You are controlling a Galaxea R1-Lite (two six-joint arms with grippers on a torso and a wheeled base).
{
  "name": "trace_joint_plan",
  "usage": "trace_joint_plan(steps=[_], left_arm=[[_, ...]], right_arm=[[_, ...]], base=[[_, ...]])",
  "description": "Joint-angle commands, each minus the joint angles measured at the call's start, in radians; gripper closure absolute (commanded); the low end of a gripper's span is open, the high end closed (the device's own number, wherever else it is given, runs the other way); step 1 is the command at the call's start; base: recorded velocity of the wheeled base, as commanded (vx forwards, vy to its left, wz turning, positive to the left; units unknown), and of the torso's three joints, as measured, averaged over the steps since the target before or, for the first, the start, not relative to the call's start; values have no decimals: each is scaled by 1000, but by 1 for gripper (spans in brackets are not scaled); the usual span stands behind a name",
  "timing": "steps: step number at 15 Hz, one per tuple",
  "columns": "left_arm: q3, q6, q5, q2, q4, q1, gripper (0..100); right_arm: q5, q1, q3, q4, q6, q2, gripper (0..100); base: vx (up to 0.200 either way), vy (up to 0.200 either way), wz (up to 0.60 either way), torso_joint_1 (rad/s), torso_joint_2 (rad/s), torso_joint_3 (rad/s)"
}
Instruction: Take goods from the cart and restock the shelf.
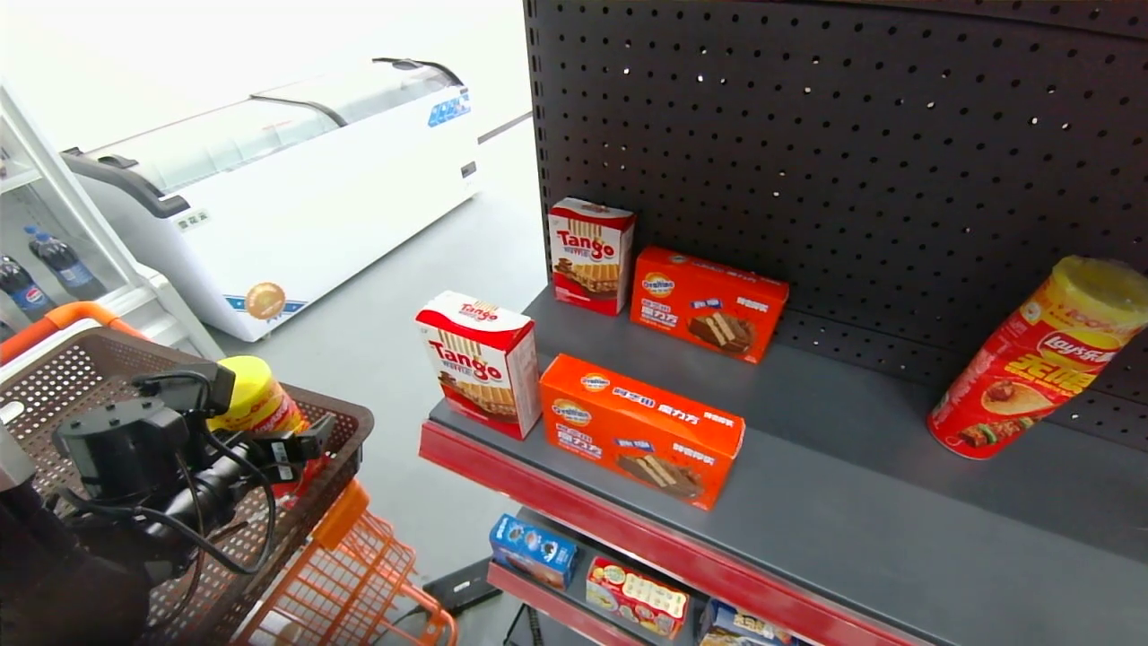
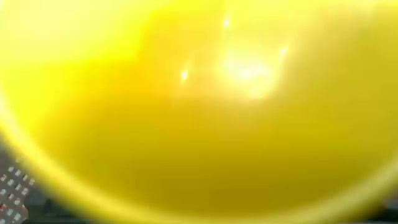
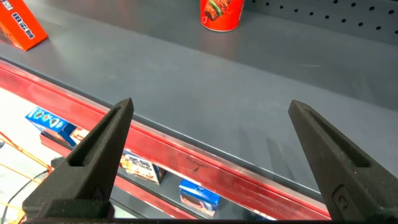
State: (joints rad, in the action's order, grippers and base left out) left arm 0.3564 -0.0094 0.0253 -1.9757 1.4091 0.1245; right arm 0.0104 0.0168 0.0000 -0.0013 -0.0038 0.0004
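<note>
One yellow-lidded can (image 1: 256,399) stands in the cart (image 1: 354,422), left of the shelf (image 1: 852,502), with the left claw (image 1: 296,446) against it. I cannot tell whether that claw has clenched. Best to confirm a firm hold, then lift straight up clear of the cart wall. The right claw (image 3: 211,106) hangs released before the shelf's front edge.

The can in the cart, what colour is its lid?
Yellow: the lid tops the can, clearest in the head view.
</note>
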Motion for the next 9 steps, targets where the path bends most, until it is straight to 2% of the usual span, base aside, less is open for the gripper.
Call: trace_joint_plan(steps=[1, 4, 5, 9], left_arm=[[27, 8, 1, -28, 4, 6, 0], [41, 11, 1, -52, 27, 1, 0], [61, 17, -4, -58, 33, 3, 100], [93, 19, -1, -60, 22, 3, 100]], right_arm=[[0, 0, 0, 0, -1, 0, 0], [0, -1, 0, 0, -1, 0, 0], [0, 0, 0, 0, -1, 0, 0], [0, 0, 0, 0, -1, 0, 0]], base=[[0, 0, 0, 0, 0, 0], [0, 0, 0, 0, 0, 0], [0, 0, 0, 0, 0, 0], [0, 0, 0, 0, 0, 0]])
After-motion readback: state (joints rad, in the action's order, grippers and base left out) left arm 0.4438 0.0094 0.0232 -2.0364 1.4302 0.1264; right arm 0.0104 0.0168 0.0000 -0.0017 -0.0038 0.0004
